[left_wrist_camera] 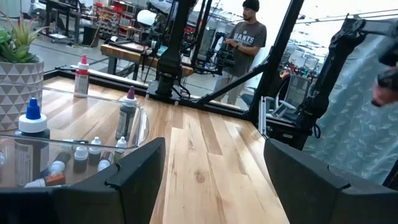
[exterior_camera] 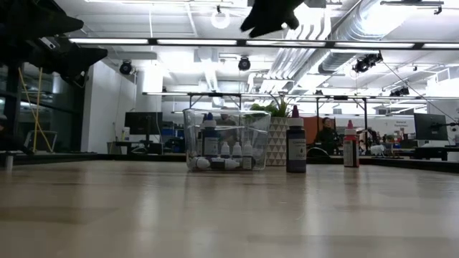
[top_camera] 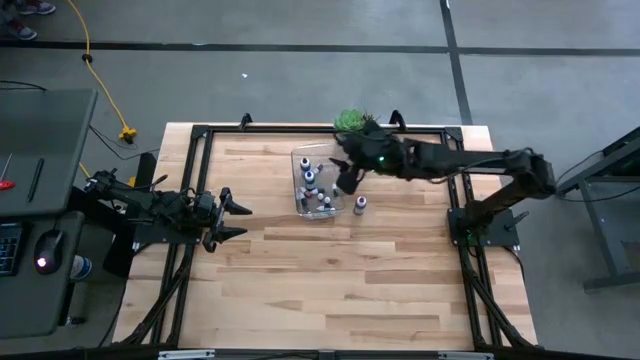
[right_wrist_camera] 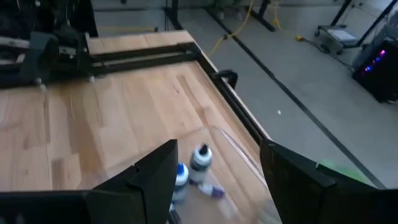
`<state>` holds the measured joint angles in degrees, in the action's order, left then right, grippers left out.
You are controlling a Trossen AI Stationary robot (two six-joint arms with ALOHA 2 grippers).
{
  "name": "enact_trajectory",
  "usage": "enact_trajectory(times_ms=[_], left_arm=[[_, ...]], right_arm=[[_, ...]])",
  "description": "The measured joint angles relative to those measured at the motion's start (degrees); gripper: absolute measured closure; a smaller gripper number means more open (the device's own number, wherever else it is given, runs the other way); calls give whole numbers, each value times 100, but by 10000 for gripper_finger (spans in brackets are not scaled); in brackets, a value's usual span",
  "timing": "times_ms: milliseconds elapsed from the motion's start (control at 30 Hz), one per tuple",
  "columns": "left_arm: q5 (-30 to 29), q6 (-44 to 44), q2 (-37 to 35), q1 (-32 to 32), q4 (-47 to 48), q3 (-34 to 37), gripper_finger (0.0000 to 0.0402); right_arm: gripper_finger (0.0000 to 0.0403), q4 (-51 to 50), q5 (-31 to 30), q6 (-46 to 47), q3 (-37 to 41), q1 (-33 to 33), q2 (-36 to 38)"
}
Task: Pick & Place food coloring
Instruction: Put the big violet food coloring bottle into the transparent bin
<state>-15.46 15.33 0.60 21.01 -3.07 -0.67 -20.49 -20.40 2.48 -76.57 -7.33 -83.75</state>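
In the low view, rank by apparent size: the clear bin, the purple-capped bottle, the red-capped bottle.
1. Clear bin, largest.
2. Purple-capped bottle.
3. Red-capped bottle, slightly smaller; it may simply stand farther from the camera, so this last gap is unsure.

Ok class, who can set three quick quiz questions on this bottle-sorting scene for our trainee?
1. True or false: the left gripper holds a bottle.
2. The right gripper hovers over: A the floor; B the clear bin; C the room's far wall.
3. Fill in: the dark bottle standing just outside the bin has a ____ cap.
Key: 1 false, it is open and empty; 2 B; 3 purple.
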Motion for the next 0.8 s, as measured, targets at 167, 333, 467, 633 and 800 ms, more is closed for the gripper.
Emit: enact_trajectory(times_ms=[167, 333, 467, 633, 800], left_arm=[[0, 0, 0, 0, 0, 0, 130], [0, 0, 1, 0, -1, 0, 130], [0, 0, 0, 1, 0, 0, 130], [0, 0, 1, 0, 0, 0, 130], [0, 0, 2, 0, 0, 0, 130]], right_arm=[[185, -1993, 224, -12, -1037, -3, 84], [185, -4074, 1048, -138, -1996, -15, -181], [185, -4879, 1517, -227, -2073, -5, -299], [185, -4897, 2165, -351, -1596, -6, -294], [185, -4649, 2370, -608, -942, -6, -299]])
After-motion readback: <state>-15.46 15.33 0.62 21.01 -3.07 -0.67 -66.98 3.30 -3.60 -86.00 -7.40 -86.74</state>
